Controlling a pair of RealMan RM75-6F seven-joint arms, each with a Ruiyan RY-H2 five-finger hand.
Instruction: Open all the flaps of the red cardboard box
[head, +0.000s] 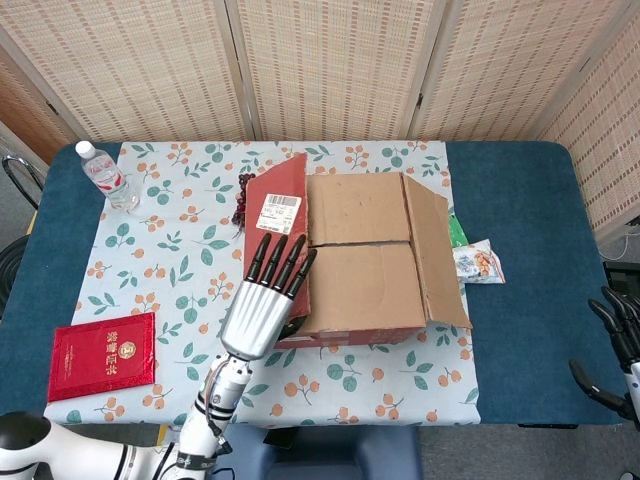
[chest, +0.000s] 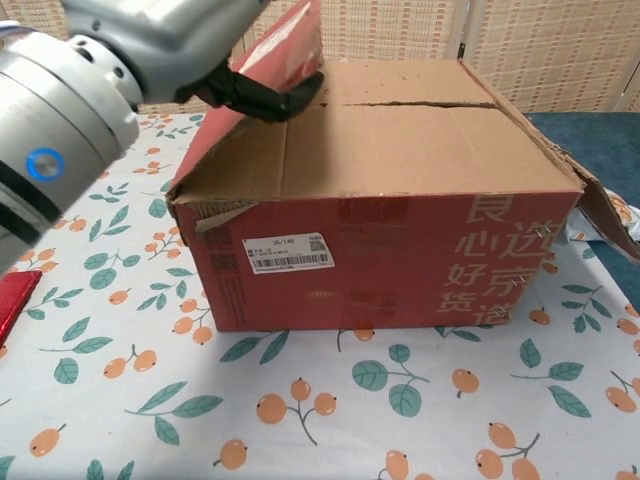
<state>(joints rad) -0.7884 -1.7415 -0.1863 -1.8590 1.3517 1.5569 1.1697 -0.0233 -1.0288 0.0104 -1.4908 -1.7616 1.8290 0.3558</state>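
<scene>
The red cardboard box (head: 350, 335) (chest: 380, 250) stands mid-table on the flowered cloth. Its left outer flap (head: 280, 205) (chest: 290, 45), red with a white label, is raised on a slant. My left hand (head: 262, 300) (chest: 150, 40) holds that flap near its front corner, fingers stretched along its top and thumb hooked beneath. The right outer flap (head: 437, 250) hangs outward. Two brown inner flaps (head: 360, 250) (chest: 420, 140) lie flat over the opening. My right hand (head: 615, 345) is held high at the far right edge over the blue table, fingers apart and holding nothing.
A water bottle (head: 105, 175) stands at the back left. A red booklet (head: 102, 355) lies front left. A snack packet (head: 478, 263) and something green (head: 456, 230) lie right of the box. Dark beads (head: 241, 200) sit at the box's back-left corner.
</scene>
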